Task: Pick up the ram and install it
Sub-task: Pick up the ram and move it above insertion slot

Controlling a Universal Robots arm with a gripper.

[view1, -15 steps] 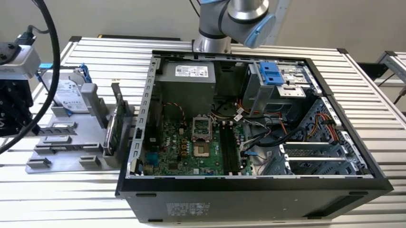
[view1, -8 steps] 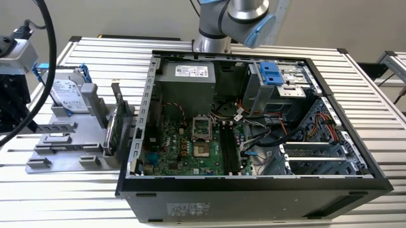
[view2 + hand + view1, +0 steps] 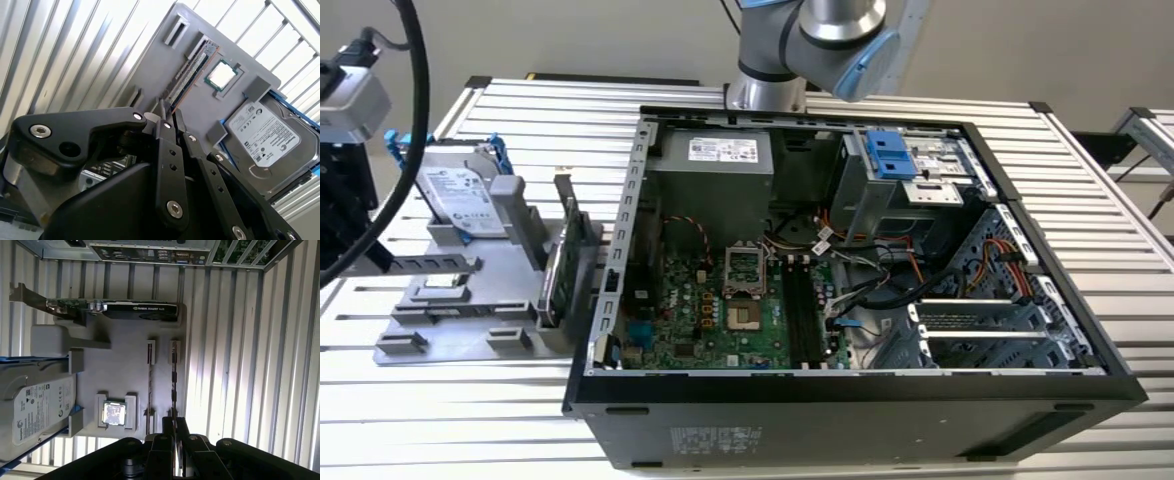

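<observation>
The grey holder tray (image 3: 125,365) beneath me carries a hard drive (image 3: 40,410) off to one side, a processor chip (image 3: 114,413) in its square pocket, a graphics card (image 3: 135,310) standing on edge at the far end, and the ram (image 3: 173,380) is upright above the tray (a thin dark strip, edge-on). The ram runs straight out ahead of my gripper (image 3: 173,424), in line with it, its near end held between my fingers. My gripper is closed on the ram. The open computer case (image 3: 854,420), beyond the tray, holds its motherboard (image 3: 707,300)
</observation>
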